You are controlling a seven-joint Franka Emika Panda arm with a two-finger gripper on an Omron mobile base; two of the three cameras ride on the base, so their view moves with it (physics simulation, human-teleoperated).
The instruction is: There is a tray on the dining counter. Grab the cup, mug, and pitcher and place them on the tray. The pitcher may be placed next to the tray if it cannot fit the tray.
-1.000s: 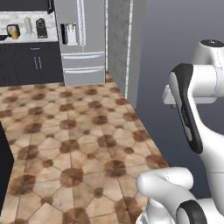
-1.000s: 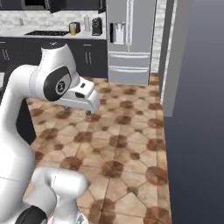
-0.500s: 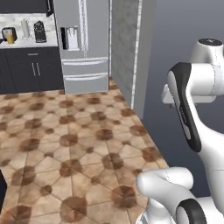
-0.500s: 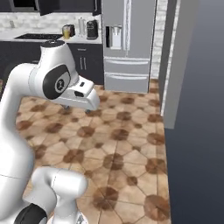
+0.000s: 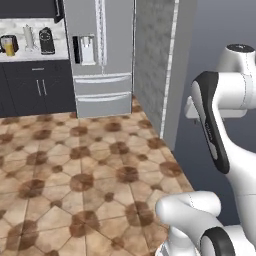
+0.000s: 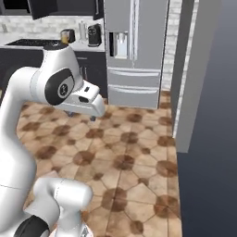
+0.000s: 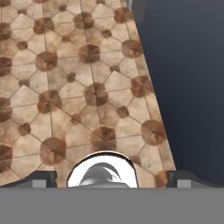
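The gripper (image 7: pixel 112 178) is held spread and empty over the tiled floor (image 5: pixel 75 170), evidently for travel, while the amber pitcher (image 5: pixel 8 45) is seen standing on the far left counter (image 5: pixel 30 52) beside the fridge (image 5: pixel 100 55), well apart from the arm.

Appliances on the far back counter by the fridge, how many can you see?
2: a black toaster behind the amber pitcher at the counter's left end and a black coffee machine nearer the fridge. Others may be hidden beyond the frame.
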